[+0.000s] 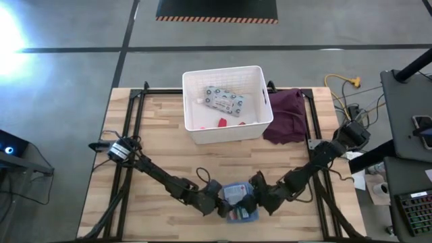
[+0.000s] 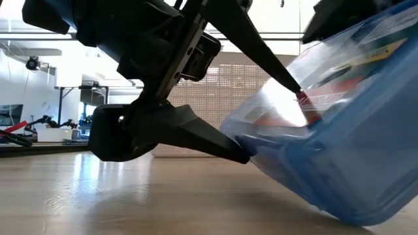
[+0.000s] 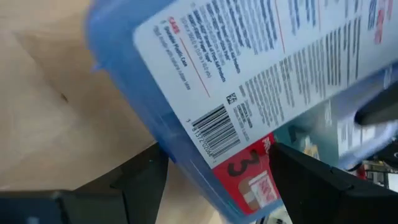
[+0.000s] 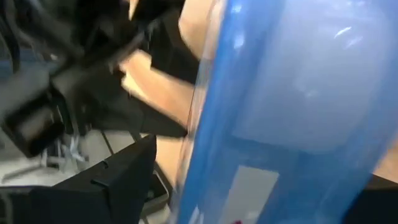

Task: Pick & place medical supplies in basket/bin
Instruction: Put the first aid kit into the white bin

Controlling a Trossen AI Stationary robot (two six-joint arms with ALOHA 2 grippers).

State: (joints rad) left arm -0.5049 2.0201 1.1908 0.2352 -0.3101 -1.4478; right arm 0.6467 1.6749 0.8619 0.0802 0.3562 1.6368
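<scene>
The flat blue first-aid box [image 1: 237,201] lies near the table's near edge, between both grippers. My left gripper [image 1: 219,202] is part open around its left end. My right gripper [image 1: 258,199] is open, with its fingers on either side of the box's right end [image 4: 292,93]. In the low view the box [image 2: 339,150] is tilted, left edge up. The white bin [image 1: 229,133] stands at the far middle. It holds a pale packet [image 1: 225,100] and a small red item [image 1: 221,122]. My left gripper [image 3: 217,152] pinches the box's left edge [image 2: 258,140] between its two fingers, one finger [image 2: 215,140] under the edge and one [image 2: 261,59] on the lid. It comes slanting down from the table's left. The box is tilted, its left edge raised and its lower right corner [image 2: 366,219] on the table. My right gripper [image 4: 267,168] has the box between its fingers; one finger [image 4: 118,180] shows a gap to the blue wall, and I cannot tell whether the other touches.
A dark purple cloth [image 1: 289,115] lies right of the bin. A black frame [image 1: 131,128] runs along the table's left and right sides. Bare wood lies between the bin and the box. Cables and equipment sit off the table's right edge.
</scene>
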